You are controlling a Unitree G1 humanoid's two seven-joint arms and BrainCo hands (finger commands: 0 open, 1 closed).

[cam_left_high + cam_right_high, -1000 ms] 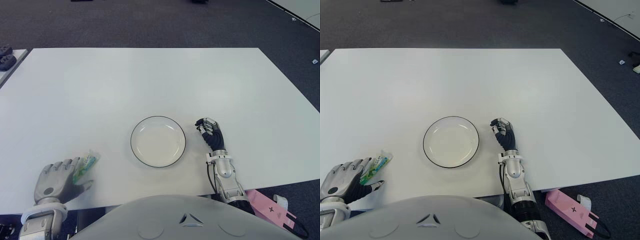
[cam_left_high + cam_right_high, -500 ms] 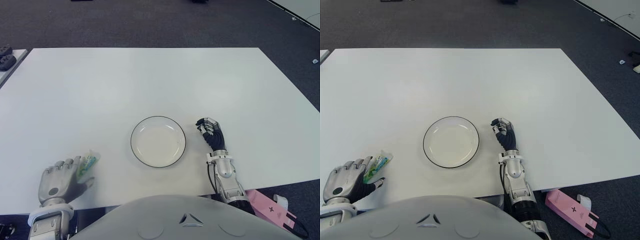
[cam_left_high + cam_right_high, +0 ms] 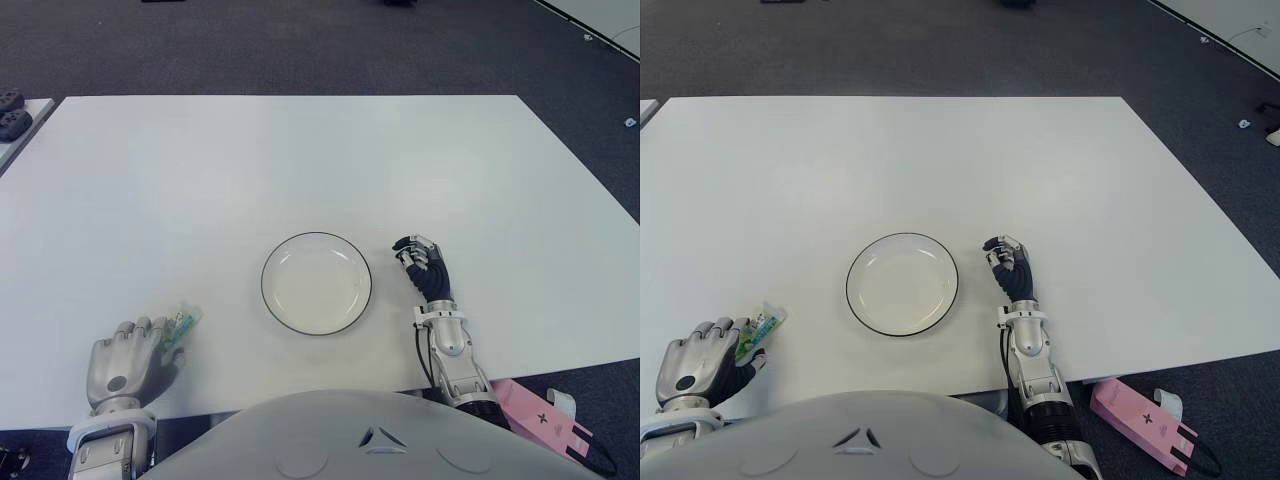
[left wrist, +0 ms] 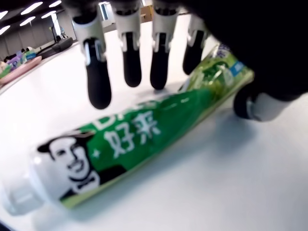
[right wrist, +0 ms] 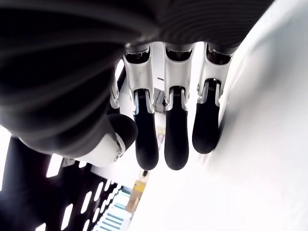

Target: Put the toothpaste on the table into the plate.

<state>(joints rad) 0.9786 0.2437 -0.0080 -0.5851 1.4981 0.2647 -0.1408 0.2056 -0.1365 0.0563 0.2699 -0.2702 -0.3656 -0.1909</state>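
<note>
A green toothpaste tube (image 4: 144, 130) lies flat on the white table (image 3: 300, 160) near its front left edge, its crimped end showing past my left hand (image 3: 160, 340). That hand arches over the tube. Its fingertips (image 4: 98, 94) hang just above the tube and its thumb (image 4: 260, 103) sits beside the crimped end, so the hand is open, not clamped. The white plate with a dark rim (image 3: 266, 285) stands at the table's middle front and holds nothing. My right hand (image 3: 420, 262) shows just right of the plate, fingers (image 5: 175, 139) curled on nothing.
The table's front edge runs close behind my left hand. A pink box (image 3: 545, 415) lies on the floor at the lower right. Dark objects (image 3: 12, 115) sit on another surface at the far left.
My left hand has drawn slightly right and its fingers have curled down over the tube, covering more of it. The tube, plate and right hand have not moved.
</note>
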